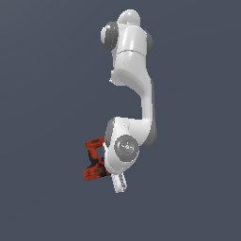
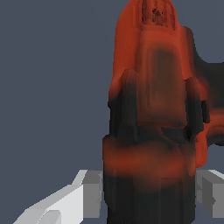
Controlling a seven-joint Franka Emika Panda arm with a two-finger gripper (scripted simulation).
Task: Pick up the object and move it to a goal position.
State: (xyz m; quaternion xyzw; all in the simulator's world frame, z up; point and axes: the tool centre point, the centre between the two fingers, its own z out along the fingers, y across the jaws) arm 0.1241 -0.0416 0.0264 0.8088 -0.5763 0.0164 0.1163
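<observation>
Exterior view: the white arm (image 1: 134,84) hangs against a plain grey backdrop with no worktop, goal marker or other item visible. The drill (image 1: 94,160) sits beside the wrist housing, on the exterior view's left of it. White finger parts project below the wrist, and the gripper (image 1: 118,181) is only partly readable from this angle.

Wrist view: the drill (image 2: 153,118) fills the space directly ahead of the camera, its red-orange and black body lying between the two white fingers (image 2: 65,203), one on each flank. The fingers appear to sit against the dark lower section of the casing. Contact on the far side is cropped, but the gripper reads as closed around the drill. No surface is visible beneath the tool, so it is judged to be carried clear of any support.

Handling assessment: the body is rigid moulded casing and will not give under finger pressure. The L-shape puts its mass off-centre, so it is likely to pivot in the grip if held away from the balance point. The surfaces look smooth, so slip is a moderate risk. The best hold is across the flat flanks of the thick body section, not the narrower handle or chuck end.

The goal position is not shown, so remaining travel cannot be assessed.
</observation>
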